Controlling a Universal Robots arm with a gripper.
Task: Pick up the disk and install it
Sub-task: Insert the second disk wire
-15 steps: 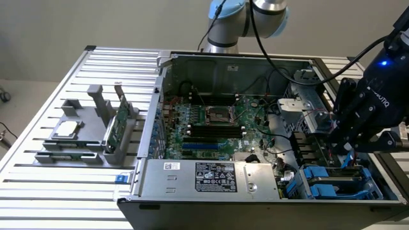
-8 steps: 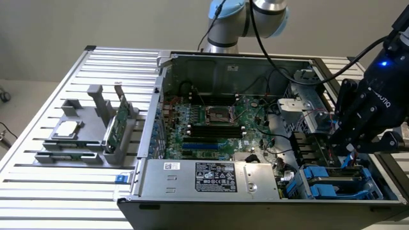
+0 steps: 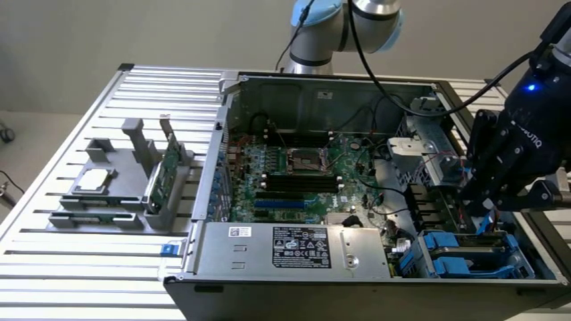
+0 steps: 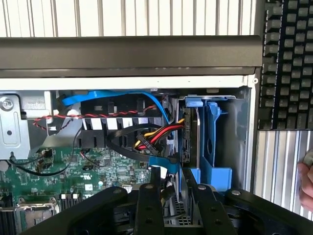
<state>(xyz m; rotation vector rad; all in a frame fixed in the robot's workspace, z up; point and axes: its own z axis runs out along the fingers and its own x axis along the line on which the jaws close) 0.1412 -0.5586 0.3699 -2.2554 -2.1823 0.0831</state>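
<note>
Claw (image 4: 173, 188) first: it hangs low over the drive bay in the case's corner on the exterior view's right (image 3: 475, 204). Whether it is spread free or pinching something I cannot tell; a bit of grey perforated metal shows in its gap.

Just beyond it the disk (image 4: 190, 142) stands on edge in the bay, hugged by its blue carrier frame (image 4: 215, 147). A bundle of yellow, red and black wires (image 4: 159, 134) runs to the disk's side, and a flat blue cable (image 4: 112, 96) arches over the black fan housing (image 4: 117, 110) beside it. These crowd one side of the bay. On the other side the grey bay wall (image 4: 239, 142) stands close, so room is narrow both ways.

Next out is the green motherboard (image 4: 98, 166), with a thin red-and-black twisted wire (image 4: 98, 116) strung across above it.

Farther off, the case's dark rim (image 4: 132, 54) closes the bay's end. Past the rim lies the slatted table (image 4: 146, 17), with a black keyboard (image 4: 288, 58) on it. A person's hand (image 4: 307, 181) shows at the table's edge near the keyboard.

In the exterior view the power supply (image 3: 299, 247) sits along the near wall, and well apart on the table a grey holder (image 3: 125, 194) carries a silver chip (image 3: 93, 179) and a green card (image 3: 166, 167).
</note>
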